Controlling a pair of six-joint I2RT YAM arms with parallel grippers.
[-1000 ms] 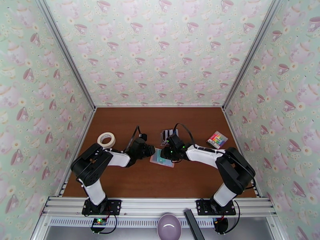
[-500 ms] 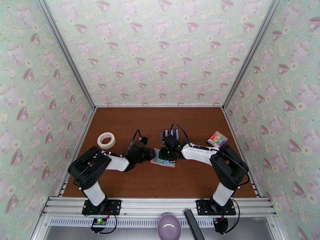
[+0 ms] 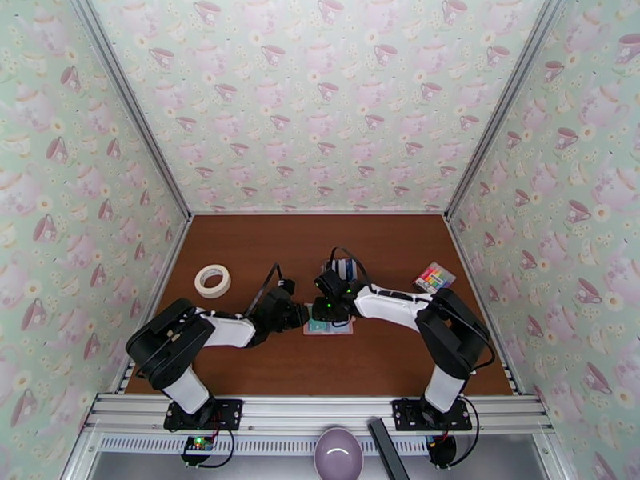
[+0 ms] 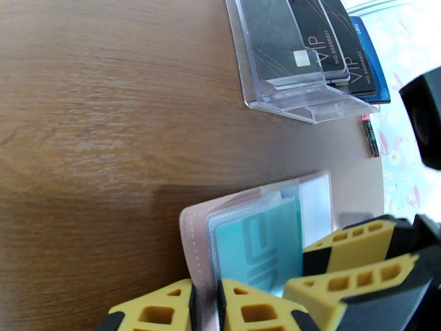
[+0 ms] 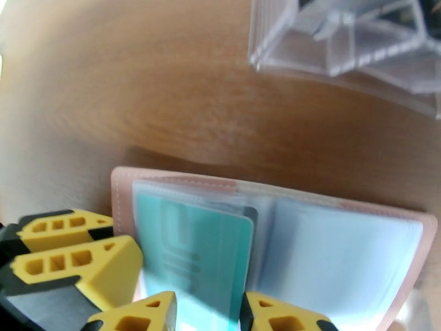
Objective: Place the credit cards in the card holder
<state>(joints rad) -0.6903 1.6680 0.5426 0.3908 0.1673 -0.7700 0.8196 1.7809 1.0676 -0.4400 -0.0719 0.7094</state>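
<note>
The pink card holder (image 3: 330, 327) lay open on the middle of the brown desk (image 3: 384, 242), between the two arms. The left gripper (image 3: 302, 317) had its yellow fingers (image 4: 149, 313) clenched on the holder's pink stitched edge. The right gripper (image 3: 326, 314) reached over the holder from the other side; its fingers (image 5: 138, 315) stood a little apart astride a teal card (image 5: 193, 244) sitting in a clear pocket, and whether they pinched it could not be told. Just behind the holder stood a clear rack (image 4: 286, 78) holding black credit cards (image 4: 325, 39) marked VIP. A tape roll (image 3: 212, 280) lay well to the left, a striped pad (image 3: 434, 278) to the right.
</note>
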